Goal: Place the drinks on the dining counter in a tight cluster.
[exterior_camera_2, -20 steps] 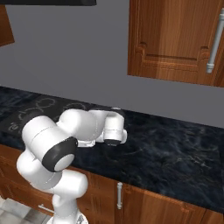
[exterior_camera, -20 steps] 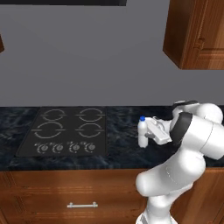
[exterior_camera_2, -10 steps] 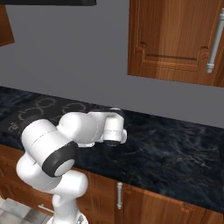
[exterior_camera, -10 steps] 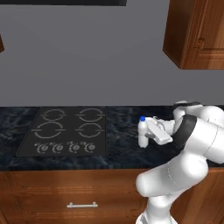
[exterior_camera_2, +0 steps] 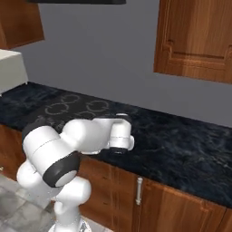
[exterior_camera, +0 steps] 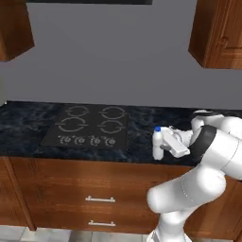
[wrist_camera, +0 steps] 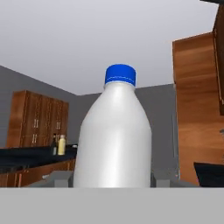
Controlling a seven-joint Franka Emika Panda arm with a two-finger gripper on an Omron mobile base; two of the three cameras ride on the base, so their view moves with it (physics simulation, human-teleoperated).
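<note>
The gripper [exterior_camera: 163,144] is pinching the white bottle [exterior_camera: 157,143] at frame centre-right, apparently lifted; next, carrying it to the dining counter [wrist_camera: 26,153].

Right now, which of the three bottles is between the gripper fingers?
The white bottle with the blue cap, close up between the fingers. The dark bottle and yellow bottle stand together on the far counter.

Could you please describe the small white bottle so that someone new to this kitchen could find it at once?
Start at the black counter with the cooktop. Just right of the cooktop, near the front edge, the white bottle is held upright in the air by the gripper. Its blue cap sets it apart from the two distant bottles.
</note>
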